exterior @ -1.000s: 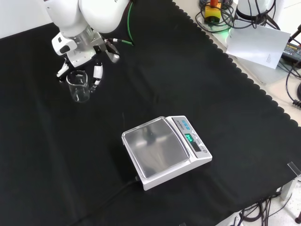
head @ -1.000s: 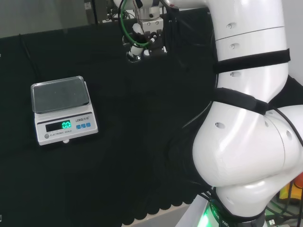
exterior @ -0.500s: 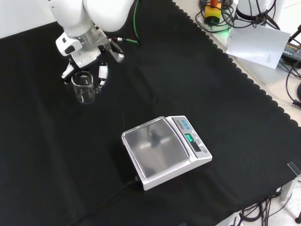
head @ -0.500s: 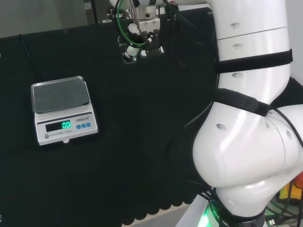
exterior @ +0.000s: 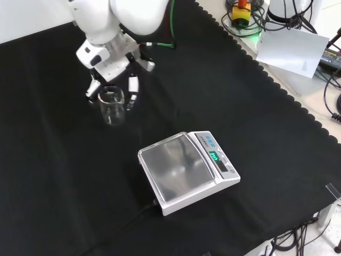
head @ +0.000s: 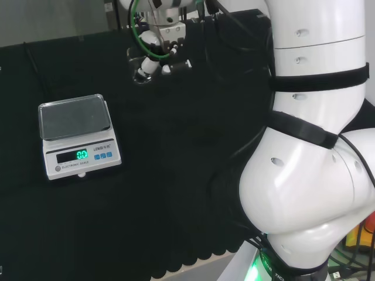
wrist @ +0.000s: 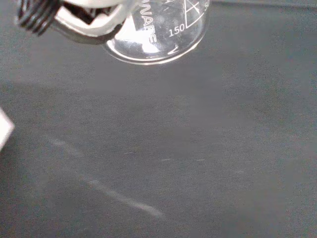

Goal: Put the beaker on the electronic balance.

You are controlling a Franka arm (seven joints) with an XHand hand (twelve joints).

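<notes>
The black-and-white hand (exterior: 113, 60) pinches the clear glass beaker (exterior: 111, 106) above the desk; smooth glass could slip before reaching the white electronic balance (exterior: 187, 172).

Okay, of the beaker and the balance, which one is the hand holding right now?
The clear beaker, held in the hand; the white balance sits apart, untouched.

Glossy white arm links (head: 310, 193), black bands, green cable (head: 136, 44), black-and-white robot hand (exterior: 114, 61).
</notes>
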